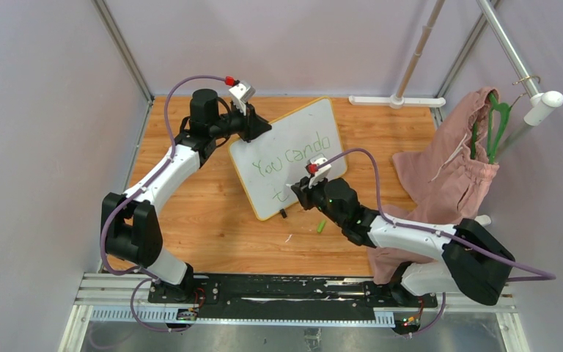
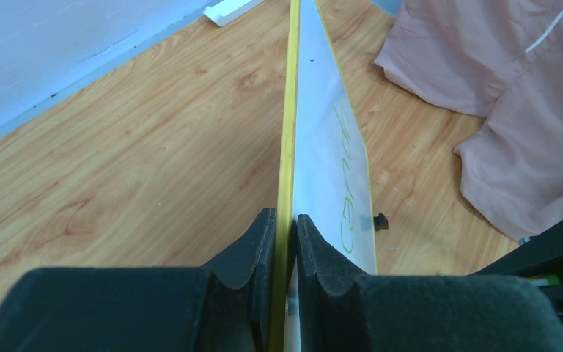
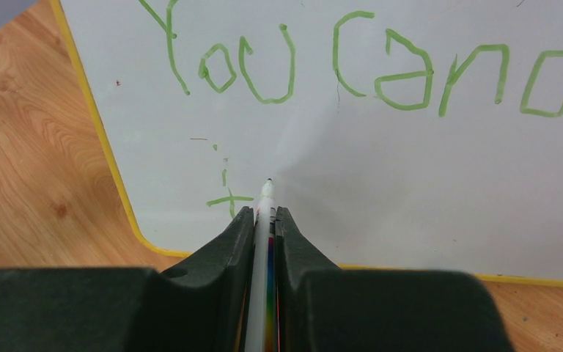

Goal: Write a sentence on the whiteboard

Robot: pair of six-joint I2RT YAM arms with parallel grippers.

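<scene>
The whiteboard [image 1: 293,139] with its yellow rim stands tilted on the wooden table. Green lettering [image 1: 293,152] on it reads "You can do", with a "t" [image 3: 229,198] begun below. My left gripper [image 1: 258,126] is shut on the board's upper left edge [image 2: 286,147], one finger on each face. My right gripper [image 1: 298,192] is shut on a white marker [image 3: 264,213] with a rainbow-striped barrel. Its tip is at the board just right of the "t". The board also fills the right wrist view [image 3: 381,169].
A green marker cap [image 1: 321,226] lies on the table below the board. A pink garment [image 1: 447,176] with a green hanger [image 1: 495,125] hangs at the right, behind my right arm. A white stand base [image 1: 396,100] lies at the back.
</scene>
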